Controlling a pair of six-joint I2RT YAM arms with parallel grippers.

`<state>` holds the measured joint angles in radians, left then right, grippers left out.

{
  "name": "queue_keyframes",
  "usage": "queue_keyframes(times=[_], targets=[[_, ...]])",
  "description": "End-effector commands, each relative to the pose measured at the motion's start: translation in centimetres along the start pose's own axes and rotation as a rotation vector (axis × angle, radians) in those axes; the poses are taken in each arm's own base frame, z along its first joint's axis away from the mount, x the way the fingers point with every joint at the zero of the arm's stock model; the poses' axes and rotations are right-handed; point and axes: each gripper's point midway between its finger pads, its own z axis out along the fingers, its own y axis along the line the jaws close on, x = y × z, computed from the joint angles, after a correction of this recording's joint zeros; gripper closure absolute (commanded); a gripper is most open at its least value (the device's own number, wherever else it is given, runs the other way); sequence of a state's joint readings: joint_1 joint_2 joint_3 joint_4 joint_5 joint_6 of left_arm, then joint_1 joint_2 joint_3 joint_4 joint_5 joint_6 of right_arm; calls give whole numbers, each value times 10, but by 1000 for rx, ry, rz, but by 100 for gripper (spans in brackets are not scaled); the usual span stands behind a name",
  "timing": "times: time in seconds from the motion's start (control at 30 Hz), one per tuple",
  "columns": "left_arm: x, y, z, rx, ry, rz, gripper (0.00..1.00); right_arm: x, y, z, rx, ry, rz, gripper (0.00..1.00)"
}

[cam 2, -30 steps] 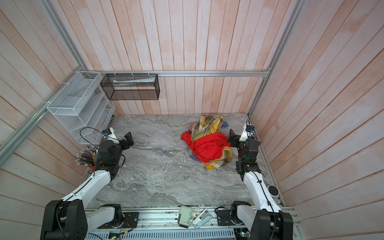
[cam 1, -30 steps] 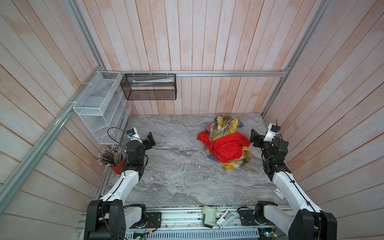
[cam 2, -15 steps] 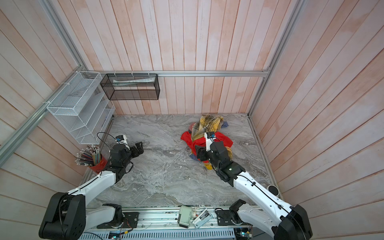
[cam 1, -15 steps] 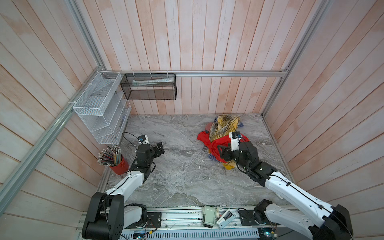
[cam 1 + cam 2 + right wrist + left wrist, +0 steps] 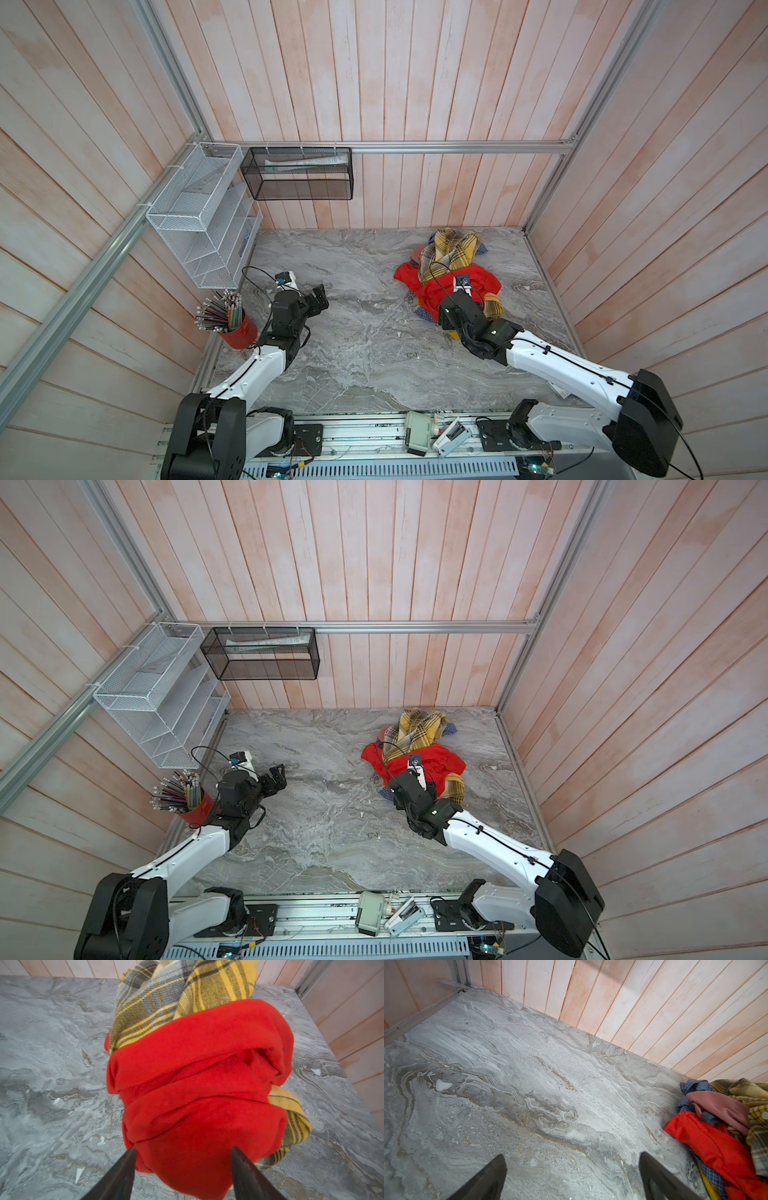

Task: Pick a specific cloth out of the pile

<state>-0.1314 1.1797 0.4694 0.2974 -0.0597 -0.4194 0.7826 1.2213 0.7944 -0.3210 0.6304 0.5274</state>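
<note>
The pile lies at the back right of the marble table. The cloth, a yellow plaid shirt, runs under a red garment and shows again at the near right. My right gripper stands open at the pile's near end, one finger on each side of the red garment's front bulge. In both top views its wrist hides the fingers. My left gripper is open over bare marble, far left of the pile.
A blue small-checked shirt and a dusty pink garment poke out of the pile's left side. A red cup of pencils, a white wire rack and a black mesh basket stand along the left and back walls.
My right arm has swung from the right wall across to the pile's near end, its jaws now around the red garment. My left gripper has moved out from the left wall toward the middle.
</note>
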Motion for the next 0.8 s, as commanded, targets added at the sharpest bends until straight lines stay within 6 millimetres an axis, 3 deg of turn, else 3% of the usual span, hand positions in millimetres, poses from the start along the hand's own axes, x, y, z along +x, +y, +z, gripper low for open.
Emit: queue_keyframes(times=[0.0,0.2,0.5,0.63,0.77], targets=[[6,3,-5,-6,10,10,0,22,-34,4,166,79,21,23],[5,1,-4,-1,11,22,0,22,-57,4,84,54,203,18],[9,1,0,0,23,16,0,26,-112,1,64,12,424,12],[9,1,1,2,29,14,0,31,-133,10,44,38,507,12],[7,0,1,-2,25,18,0,38,-138,23,14,70,550,16]])
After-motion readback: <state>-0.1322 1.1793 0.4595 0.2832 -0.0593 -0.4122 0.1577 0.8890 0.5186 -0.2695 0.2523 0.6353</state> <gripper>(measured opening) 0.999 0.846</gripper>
